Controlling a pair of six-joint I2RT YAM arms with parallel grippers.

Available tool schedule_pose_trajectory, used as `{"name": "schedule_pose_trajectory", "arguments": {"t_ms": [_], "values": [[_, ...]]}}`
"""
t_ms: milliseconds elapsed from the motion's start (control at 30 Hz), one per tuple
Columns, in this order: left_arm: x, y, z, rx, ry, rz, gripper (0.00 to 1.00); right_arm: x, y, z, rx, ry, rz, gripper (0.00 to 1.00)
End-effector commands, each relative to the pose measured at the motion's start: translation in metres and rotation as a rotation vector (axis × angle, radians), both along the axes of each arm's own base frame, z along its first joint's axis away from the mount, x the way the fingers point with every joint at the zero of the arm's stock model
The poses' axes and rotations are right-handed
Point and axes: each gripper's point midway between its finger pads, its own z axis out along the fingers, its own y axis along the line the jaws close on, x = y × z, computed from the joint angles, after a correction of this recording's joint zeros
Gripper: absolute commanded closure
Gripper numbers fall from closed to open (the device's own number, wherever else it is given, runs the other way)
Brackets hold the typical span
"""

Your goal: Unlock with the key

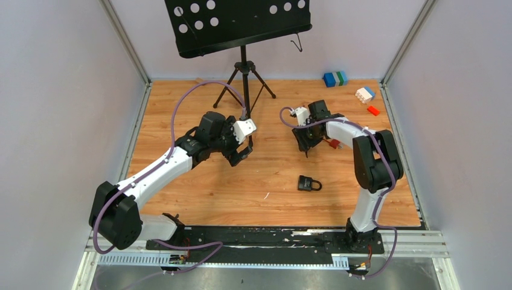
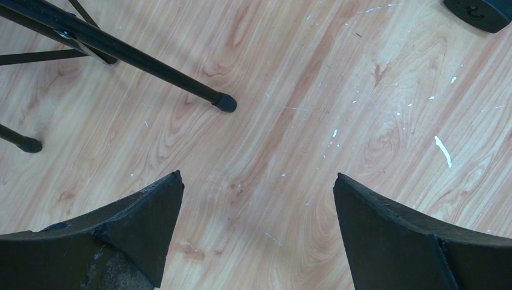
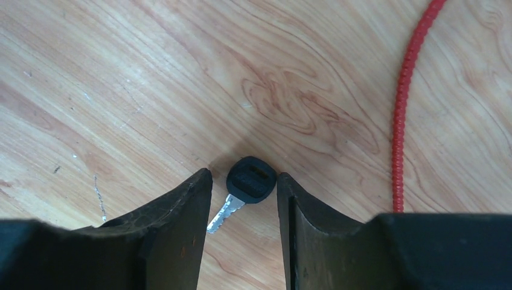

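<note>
Black-headed key (image 3: 250,181) in right wrist view only, right end effector (image 3: 244,175) narrow around it, left end effector (image 2: 258,176) wide, padlock (image 1: 309,183) overhead.

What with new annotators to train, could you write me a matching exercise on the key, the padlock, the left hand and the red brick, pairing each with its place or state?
Things: 1 key; 2 padlock; 3 left hand; 4 red brick.
Places or states: A wide open above bare table; B near the table's far right corner; C lying between the jaws of the right hand; D lying alone, nearer the table's near edge than either hand.
Pairs: 1-C; 2-D; 3-A; 4-B.
</note>
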Motion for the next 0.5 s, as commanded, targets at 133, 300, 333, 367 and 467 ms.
{"name": "schedule_pose_trajectory", "arguments": {"t_ms": [133, 300, 333, 367, 467], "values": [[0.003, -0.001, 0.023, -0.03, -0.053, -0.001, 0.0, -0.019, -0.001, -0.012, -0.075, 0.025, 0.017, 0.52], [0.002, 0.0, 0.025, -0.029, -0.057, 0.001, 0.0, -0.023, -0.008, -0.011, -0.111, 0.012, 0.014, 0.49], [0.002, 0.0, 0.026, -0.03, -0.059, 0.002, 0.0, -0.024, -0.009, -0.011, -0.114, 0.011, 0.015, 0.5], [0.002, 0.0, 0.026, -0.03, -0.058, 0.0, 0.0, -0.024, -0.009, -0.011, -0.115, 0.011, 0.018, 0.52], [0.001, 0.0, 0.025, -0.028, -0.056, 0.001, 0.0, -0.026, -0.01, -0.012, -0.12, 0.018, 0.019, 0.57]]}}
